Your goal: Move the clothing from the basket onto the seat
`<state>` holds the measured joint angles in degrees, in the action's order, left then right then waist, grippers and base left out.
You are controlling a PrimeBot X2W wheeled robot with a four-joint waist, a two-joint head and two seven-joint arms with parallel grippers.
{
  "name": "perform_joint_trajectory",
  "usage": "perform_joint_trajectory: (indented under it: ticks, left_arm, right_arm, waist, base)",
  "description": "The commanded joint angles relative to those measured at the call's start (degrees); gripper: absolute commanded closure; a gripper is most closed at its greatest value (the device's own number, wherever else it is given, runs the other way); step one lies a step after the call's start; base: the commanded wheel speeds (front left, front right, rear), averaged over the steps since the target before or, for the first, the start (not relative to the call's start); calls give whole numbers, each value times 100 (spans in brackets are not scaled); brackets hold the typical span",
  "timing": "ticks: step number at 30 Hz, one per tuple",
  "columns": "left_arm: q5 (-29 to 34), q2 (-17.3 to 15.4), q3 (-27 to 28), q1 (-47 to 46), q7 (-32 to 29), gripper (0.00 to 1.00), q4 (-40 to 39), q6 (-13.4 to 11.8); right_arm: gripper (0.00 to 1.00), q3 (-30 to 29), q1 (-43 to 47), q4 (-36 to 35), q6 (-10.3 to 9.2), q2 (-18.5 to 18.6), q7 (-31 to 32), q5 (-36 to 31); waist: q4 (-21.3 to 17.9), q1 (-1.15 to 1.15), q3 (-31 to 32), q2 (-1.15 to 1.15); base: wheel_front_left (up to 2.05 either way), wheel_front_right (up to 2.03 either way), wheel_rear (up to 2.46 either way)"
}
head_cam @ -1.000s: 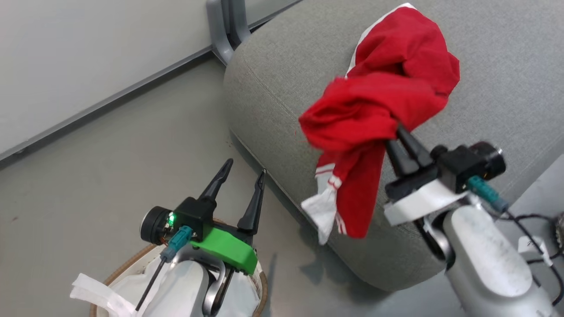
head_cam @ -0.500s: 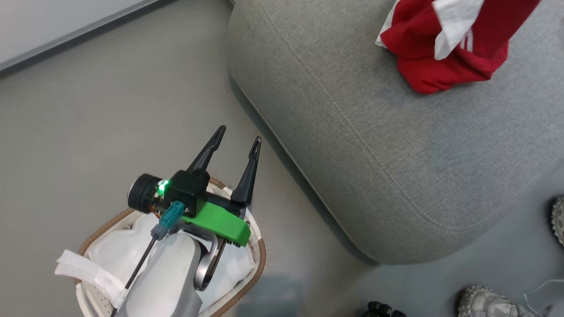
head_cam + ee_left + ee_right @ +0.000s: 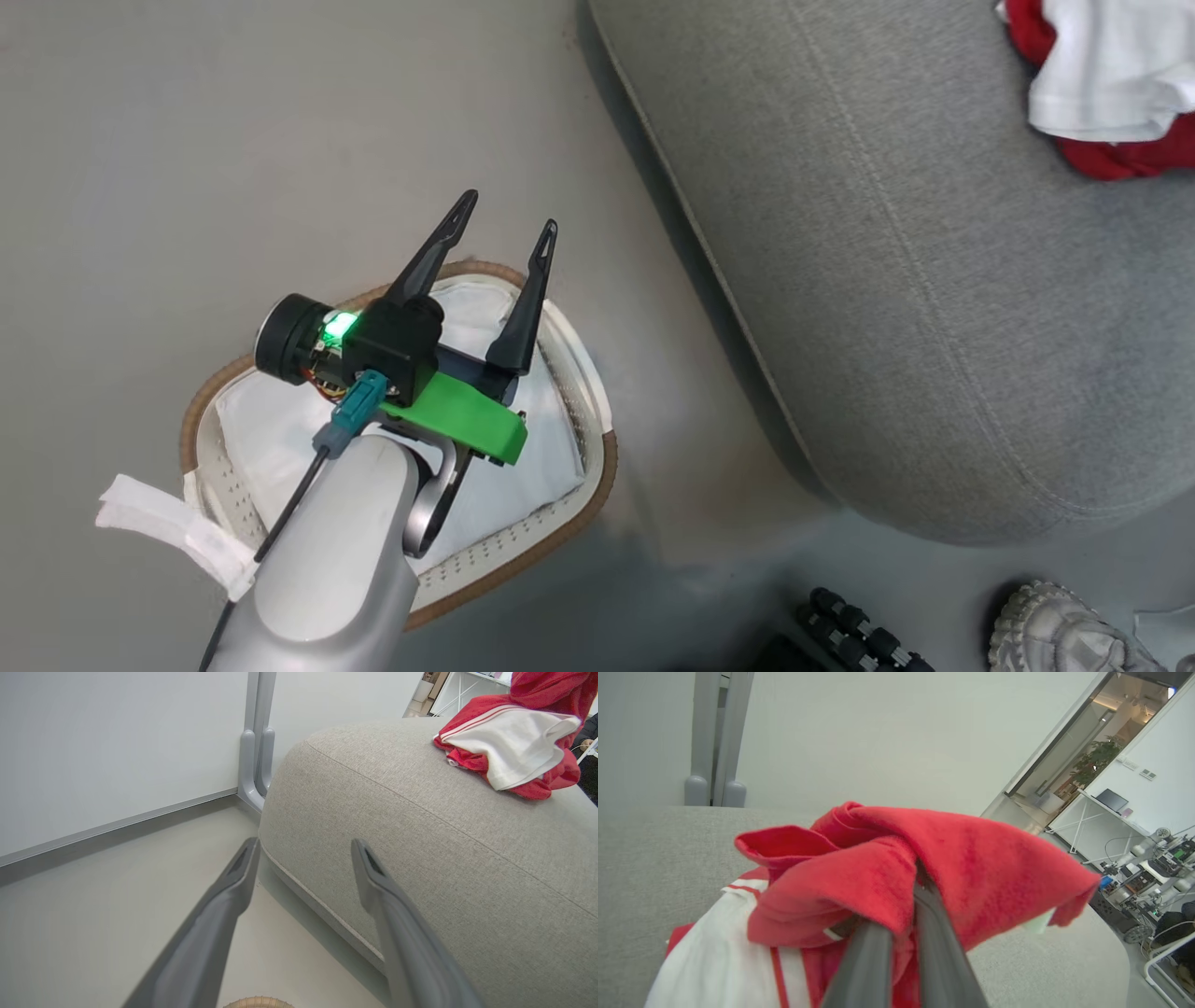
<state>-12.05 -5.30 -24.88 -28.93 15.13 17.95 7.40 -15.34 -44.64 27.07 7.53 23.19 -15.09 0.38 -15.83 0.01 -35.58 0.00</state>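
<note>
My left gripper [image 3: 506, 217] is open and empty, hovering over the basket [image 3: 597, 485], an oval white one with a brown woven rim. Inside it I see the white liner [image 3: 280, 429]. The grey seat [image 3: 934, 280] lies to the right, with the red and white clothing [image 3: 1111, 93] on it at the far top corner. In the left wrist view, the left gripper [image 3: 304, 843] points at the seat [image 3: 420, 849], where the clothing [image 3: 509, 751] is heaped. My right gripper [image 3: 910, 896] is shut on the red clothing [image 3: 971, 868], its fingertips buried in fabric above the seat [image 3: 644, 858].
Grey floor surrounds the basket. A white wall with a grey post [image 3: 254, 765] stands behind the seat. A pale knobbly wheel [image 3: 1055, 635] and a black ribbed part [image 3: 859, 635] sit at the bottom right. Desks and equipment [image 3: 1148, 868] stand far off.
The head camera has swung down and left, bringing the whole basket into view. The clothing has gone from hanging at the seat's front edge to lying on the seat. The left gripper stays open.
</note>
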Motion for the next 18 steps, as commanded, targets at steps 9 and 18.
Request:
perform_joint_trajectory:
  ticks: [9, 18]
  left_arm:
    - [16, -23, 220, 101, 2, 0, 114, 16]
    - [-79, 103, 537, 569, 2, 0, 187, 16]
  right_arm:
    - [0, -421, 401, 432, -8, -427, -10, -201]
    - [0, -30, 1430, -391, -8, -721, -11, -88]
  waist:
    - [442, -1, -98, 0]
    - [480, -1, 884, 0]
  base:
    - [0, 0, 0]
    - [0, 0, 0]
